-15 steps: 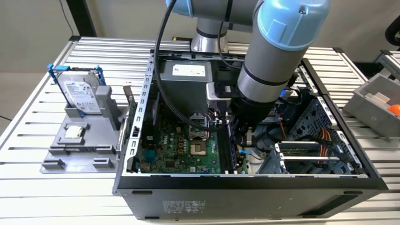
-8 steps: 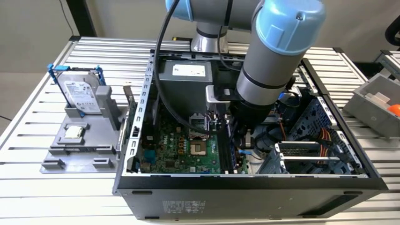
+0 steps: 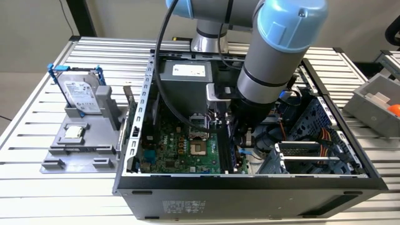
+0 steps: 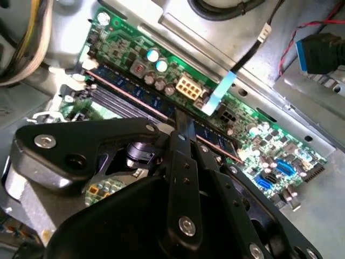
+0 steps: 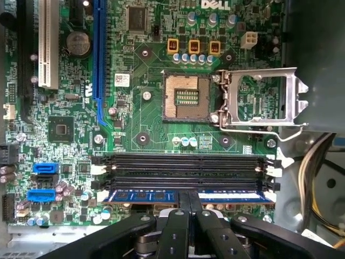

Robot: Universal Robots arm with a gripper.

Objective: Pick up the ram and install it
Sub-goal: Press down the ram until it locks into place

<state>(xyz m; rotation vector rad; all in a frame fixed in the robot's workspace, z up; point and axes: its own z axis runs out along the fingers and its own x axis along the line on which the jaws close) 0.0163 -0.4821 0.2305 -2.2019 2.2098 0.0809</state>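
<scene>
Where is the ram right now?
The ram lies along the motherboard's outermost memory slot in the first wrist view, beside the two empty black slots, with the tool at its middle.

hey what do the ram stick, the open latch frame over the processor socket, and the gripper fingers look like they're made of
The ram: a blue circuit board with dark chips, probably fibreglass laminate, matte.
The latch frame: bare silvery metal, judging by its bright reflective sheen.
The gripper fingers: black, satin, fastened with shiny screws; whether painted metal or hard plastic is unclear.
</scene>
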